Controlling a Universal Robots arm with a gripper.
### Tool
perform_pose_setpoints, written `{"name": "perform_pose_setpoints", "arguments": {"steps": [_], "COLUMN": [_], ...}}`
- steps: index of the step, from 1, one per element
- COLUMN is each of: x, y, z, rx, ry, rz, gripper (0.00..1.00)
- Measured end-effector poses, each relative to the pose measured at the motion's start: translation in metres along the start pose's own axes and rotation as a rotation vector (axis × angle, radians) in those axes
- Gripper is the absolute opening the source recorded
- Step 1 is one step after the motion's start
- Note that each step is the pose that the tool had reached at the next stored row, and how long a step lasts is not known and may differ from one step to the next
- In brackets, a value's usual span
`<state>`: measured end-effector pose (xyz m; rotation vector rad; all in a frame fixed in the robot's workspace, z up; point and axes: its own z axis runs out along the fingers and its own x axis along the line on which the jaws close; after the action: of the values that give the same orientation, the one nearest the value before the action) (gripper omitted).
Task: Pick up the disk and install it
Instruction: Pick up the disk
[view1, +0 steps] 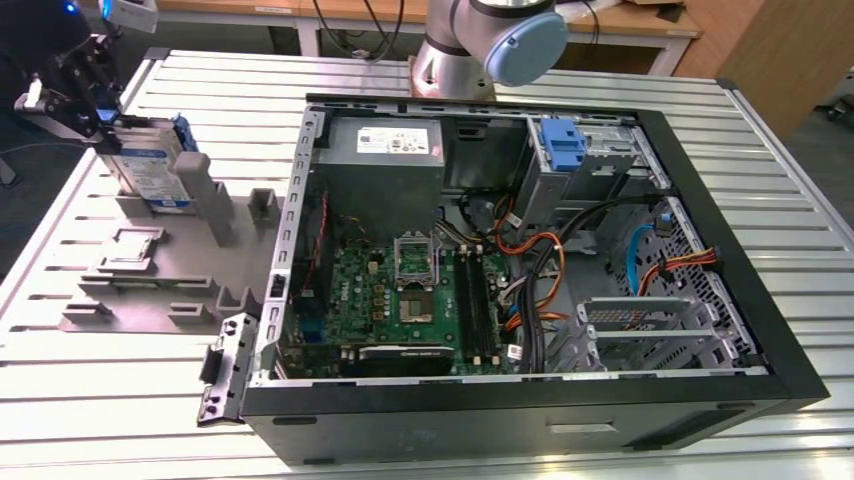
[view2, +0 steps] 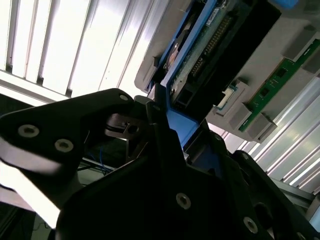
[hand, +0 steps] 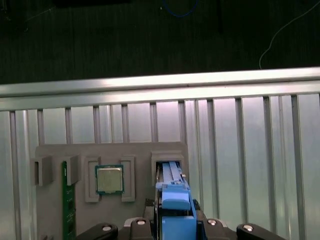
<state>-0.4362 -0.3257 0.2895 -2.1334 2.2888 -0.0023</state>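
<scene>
The step in hand was the pick-up. The flat silver disk (view1: 150, 170), with its blue-and-white label and blue plastic rails, stood on edge in a slot of the grey moulded parts holder (view1: 134, 290). The holder lay on the slatted aluminium tabletop (view1: 80, 400) at the exterior view's left, well apart from any bay inside the open black computer case (view1: 787, 330).

The black pincer (view1: 110, 128) sat at the disk's upper edge. In both wrist views its fingers (hand: 245, 229) flanked the blue rail (view2: 175, 120) closely, so I judged it clenched on the disk. I could not tell whether the lower edge had left the slot (hand: 167, 162).

The same holder carried a square silver processor chip (hand: 109, 179) and a green memory stick (hand: 65, 200), both just beside the disk's slot.

Nothing of the installing was done. Inside the case, a blue plastic caddy (view1: 561, 145) stood at the far wall in the drive cage.

In my judgement, leaving the holder called for a straight pull along the slot, so that the rails did not bind on its walls. The grip had to be firm enough to keep the disk from tilting.
</scene>
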Motion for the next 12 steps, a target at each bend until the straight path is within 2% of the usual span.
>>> {"name": "perform_pose_setpoints", "arguments": {"steps": [1,12], "x": [0.0,0.0], "y": [0.0,0.0], "z": [0.0,0.0002], "rx": [0.0,0.0], "ry": [0.0,0.0], "rz": [0.0,0.0], "gripper": [0.37,0.37]}}
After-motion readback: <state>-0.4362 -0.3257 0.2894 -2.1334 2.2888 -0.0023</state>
